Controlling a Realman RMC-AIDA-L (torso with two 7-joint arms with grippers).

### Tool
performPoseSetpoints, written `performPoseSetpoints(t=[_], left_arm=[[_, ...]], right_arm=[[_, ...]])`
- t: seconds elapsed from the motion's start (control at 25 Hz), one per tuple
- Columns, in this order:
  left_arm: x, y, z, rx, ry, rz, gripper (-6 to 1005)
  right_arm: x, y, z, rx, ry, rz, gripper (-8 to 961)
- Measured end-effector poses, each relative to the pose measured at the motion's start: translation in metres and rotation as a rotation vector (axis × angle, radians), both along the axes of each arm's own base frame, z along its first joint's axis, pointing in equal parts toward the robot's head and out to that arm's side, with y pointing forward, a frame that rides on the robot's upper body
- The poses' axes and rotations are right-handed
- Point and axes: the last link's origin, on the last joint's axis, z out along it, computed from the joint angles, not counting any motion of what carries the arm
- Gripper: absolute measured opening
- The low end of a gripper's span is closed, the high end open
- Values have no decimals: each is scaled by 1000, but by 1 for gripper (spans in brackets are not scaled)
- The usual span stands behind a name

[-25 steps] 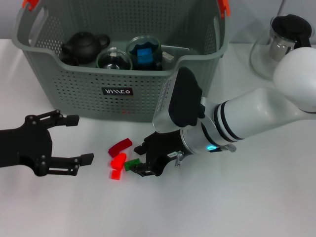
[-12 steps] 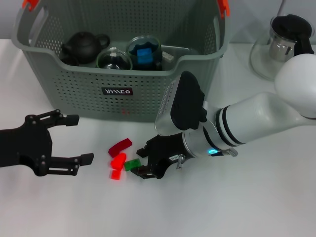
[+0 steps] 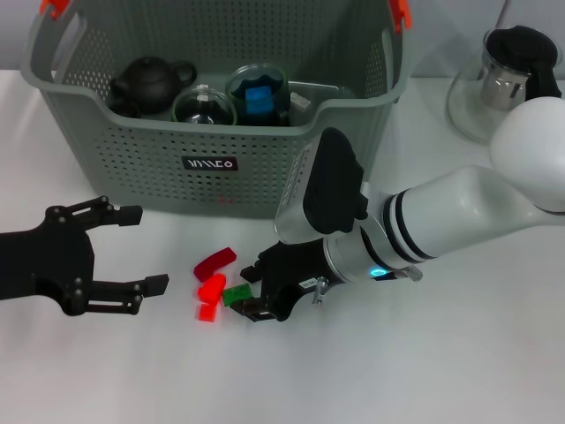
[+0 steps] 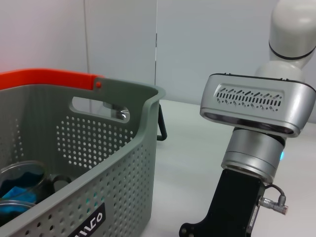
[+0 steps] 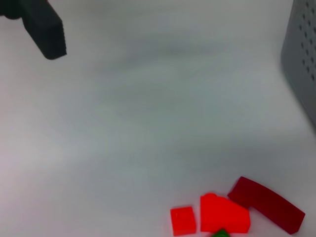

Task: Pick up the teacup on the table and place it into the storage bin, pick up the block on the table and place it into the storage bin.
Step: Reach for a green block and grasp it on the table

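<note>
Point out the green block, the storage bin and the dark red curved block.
green block [image 3: 235, 295], head view, top face.
storage bin [image 3: 132, 163], head view, front wall.
dark red curved block [image 5: 266, 203], right wrist view, upper face.

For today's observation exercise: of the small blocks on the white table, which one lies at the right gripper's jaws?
The small green block: it sits right at the right gripper, while the dark red curved block and two bright red blocks lie farther left.

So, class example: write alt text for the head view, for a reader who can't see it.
The right claw reaches down at a small green block beside three red blocks on a white table, before a grey-green storage bin. The left claw hovers open nearby.
</note>
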Motion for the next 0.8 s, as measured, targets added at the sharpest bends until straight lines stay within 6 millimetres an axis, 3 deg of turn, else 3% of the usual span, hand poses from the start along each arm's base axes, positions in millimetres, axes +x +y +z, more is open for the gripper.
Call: performPoseSetpoints(t=[0.8], left_arm=[[-1, 1, -1, 3, -3, 7, 967]], right_arm=[[0, -3, -1, -16, -5, 9, 464]])
